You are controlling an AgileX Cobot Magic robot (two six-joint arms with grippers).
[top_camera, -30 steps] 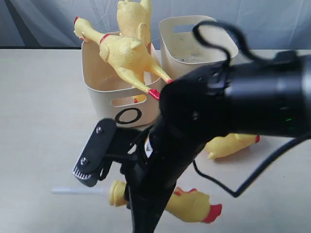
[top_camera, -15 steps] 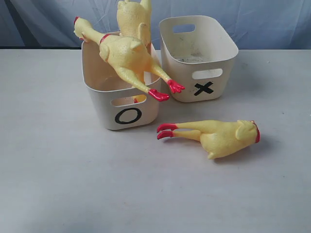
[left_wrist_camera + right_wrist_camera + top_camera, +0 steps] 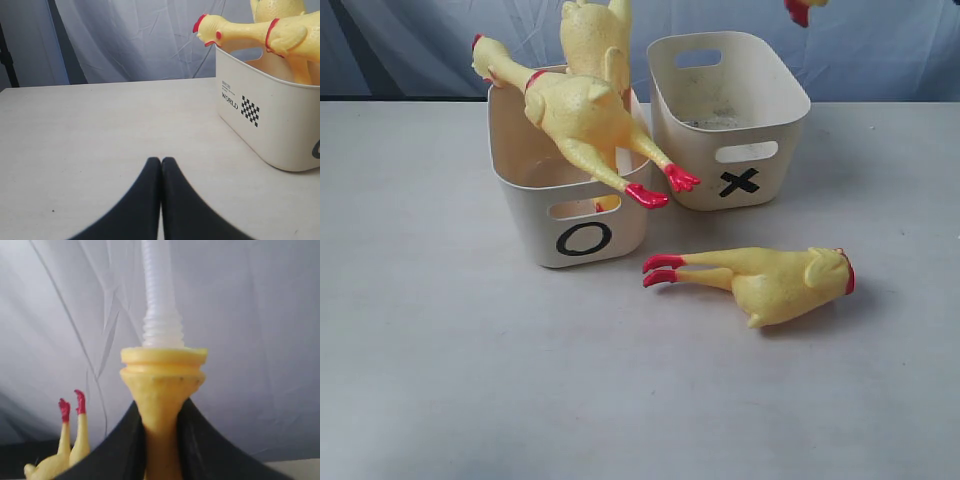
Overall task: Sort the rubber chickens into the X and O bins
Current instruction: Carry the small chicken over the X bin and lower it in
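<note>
jaws of black right gripper (image 3: 160,406) clamp small yellow rubber chicken with white ribbed tube (image 3: 164,366), while black left gripper (image 3: 161,161) is pressed shut.

A wrinkled, pale bluish cloth backdrop (image 3: 890,60) hangs behind a plain off-white tabletop (image 3: 430,380) in soft light.

Exterior camera: raised, looking down across the table (image 3: 420,380) at X bin (image 3: 695,150) and O bin (image 3: 535,225). Left wrist camera — low, close beside that same O bin. Right wrist camera — tight on the small chicken (image 3: 162,390), facing the curtain (image 3: 250,315).
</note>
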